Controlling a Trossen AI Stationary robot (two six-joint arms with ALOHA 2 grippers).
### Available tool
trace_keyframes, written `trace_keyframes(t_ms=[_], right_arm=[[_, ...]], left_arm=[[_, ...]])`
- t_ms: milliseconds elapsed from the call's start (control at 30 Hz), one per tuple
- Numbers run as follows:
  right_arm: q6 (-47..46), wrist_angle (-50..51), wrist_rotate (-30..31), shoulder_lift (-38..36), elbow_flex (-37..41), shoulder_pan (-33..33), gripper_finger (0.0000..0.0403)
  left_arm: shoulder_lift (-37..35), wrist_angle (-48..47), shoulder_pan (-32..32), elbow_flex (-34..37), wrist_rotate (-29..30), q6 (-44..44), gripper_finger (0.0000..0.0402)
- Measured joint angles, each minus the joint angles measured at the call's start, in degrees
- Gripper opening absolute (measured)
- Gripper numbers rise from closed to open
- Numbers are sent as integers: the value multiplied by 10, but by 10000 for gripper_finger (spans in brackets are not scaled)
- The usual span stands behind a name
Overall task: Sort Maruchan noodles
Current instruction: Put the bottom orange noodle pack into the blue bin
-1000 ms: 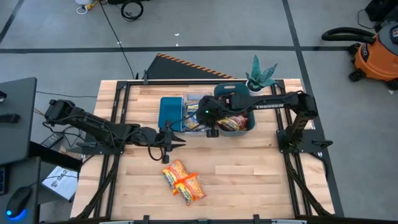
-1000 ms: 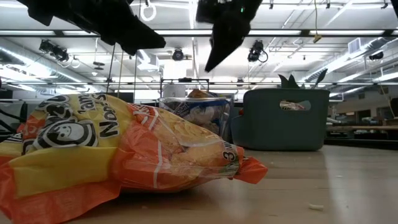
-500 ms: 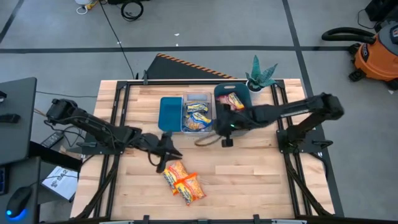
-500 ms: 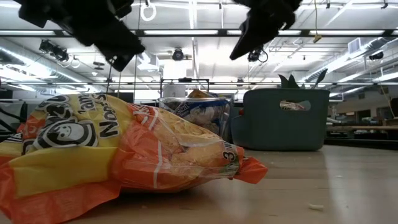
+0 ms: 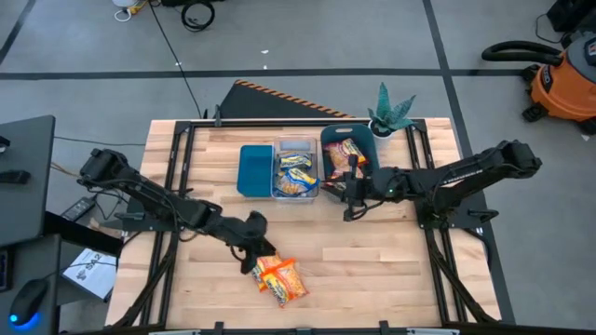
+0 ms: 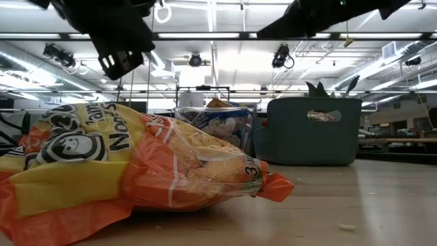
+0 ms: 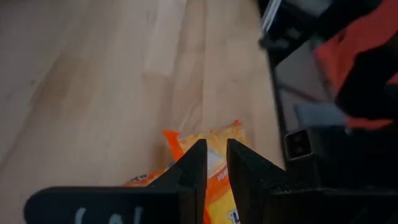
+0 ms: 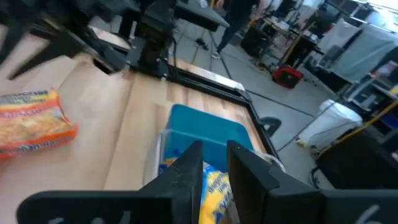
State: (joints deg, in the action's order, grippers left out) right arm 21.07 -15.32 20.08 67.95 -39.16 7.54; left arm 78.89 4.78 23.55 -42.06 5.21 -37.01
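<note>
Two or three orange-yellow Maruchan packets (image 5: 277, 277) lie flat in a small pile near the table's near edge; they fill the low view's foreground (image 6: 136, 171). My left gripper (image 5: 253, 249) hovers shut just above their left end, and an orange packet (image 7: 214, 158) shows past its fingers (image 7: 215, 144). My right gripper (image 5: 348, 207), shut (image 8: 214, 148), hangs over the near part of the teal bin (image 5: 349, 158). Yellow-and-blue packets (image 5: 296, 173) lie in the clear bin, and red-brown ones (image 5: 348, 149) in the teal bin.
A blue lid (image 5: 253, 169) lies flat left of the clear bin (image 5: 296, 149). A potted plant (image 5: 391, 113) stands at the far right corner. Bare wood lies between the bins and the packet pile, and to the right of the pile.
My left gripper has moved toward the near edge and a little right, coming down over the orange packet pile. My right gripper has drawn back toward the right and the near side, uncovering the clear bin and most of the teal bin. The packets on the table have stayed where they were.
</note>
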Motion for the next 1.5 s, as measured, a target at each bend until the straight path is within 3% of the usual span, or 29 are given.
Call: trace_keyframes(t_ms=[167, 300, 433, 633, 1033, 1300, 1500], right_arm=[[15, -19, 0, 1, 22, -3, 79], [20, -25, 0, 12, 35, -2, 79], [5, -30, 0, 18, 54, 5, 79], [15, -60, 12, 21, 99, 21, 79], [16, -78, 34, 10, 106, 53, 79], [9, -76, 56, 13, 106, 67, 79], [3, -72, 58, 12, 106, 74, 79]], left_arm=[[66, -116, 7, -97, 13, -4, 74], [125, -153, -11, -154, 22, -29, 112], [183, -150, -45, -197, -67, -45, 144], [251, -153, -81, -218, -213, -77, 153], [311, -126, -112, -214, -313, -60, 153], [322, -117, -108, -213, -333, -54, 115], [322, -119, -108, -213, -331, -28, 38]])
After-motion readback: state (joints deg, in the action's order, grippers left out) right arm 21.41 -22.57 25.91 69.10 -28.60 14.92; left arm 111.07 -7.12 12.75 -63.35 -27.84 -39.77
